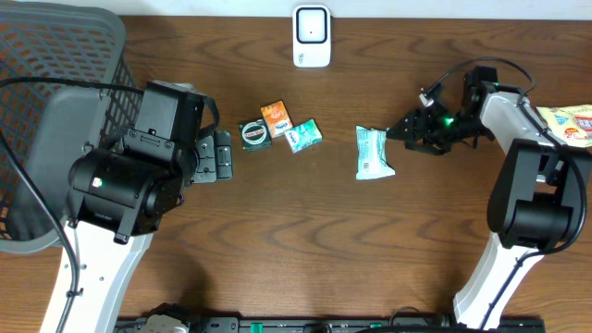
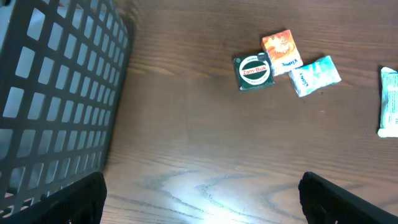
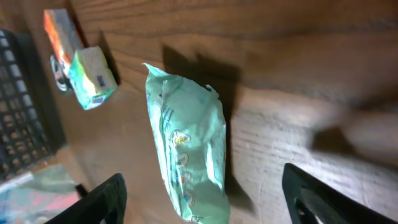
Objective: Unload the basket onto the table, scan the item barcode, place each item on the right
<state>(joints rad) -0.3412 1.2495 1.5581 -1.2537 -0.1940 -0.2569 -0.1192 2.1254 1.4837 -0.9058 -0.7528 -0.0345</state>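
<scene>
1. Pale green wipes pack [image 3: 186,168] lies flat on the wooden table [image 1: 296,240], right of centre. It is just ahead of the right gripper [image 1: 402,131], whose fingers stand wide apart, clear of the pack and holding nothing.
2. Left of the pack and apart from it, three small items sit clustered close together: a teal packet [image 2: 314,76], an orange packet [image 2: 281,51] and a square Zam-Buk box [image 2: 254,71].
3. Further left, near the box, the left gripper [image 2: 202,196] has its fingers spread wide and is empty.
4. A black mesh basket [image 1: 55,92] fills the left end of the table.
5. At the far edge stands the white scanner [image 1: 312,37], well apart from the pack.
</scene>
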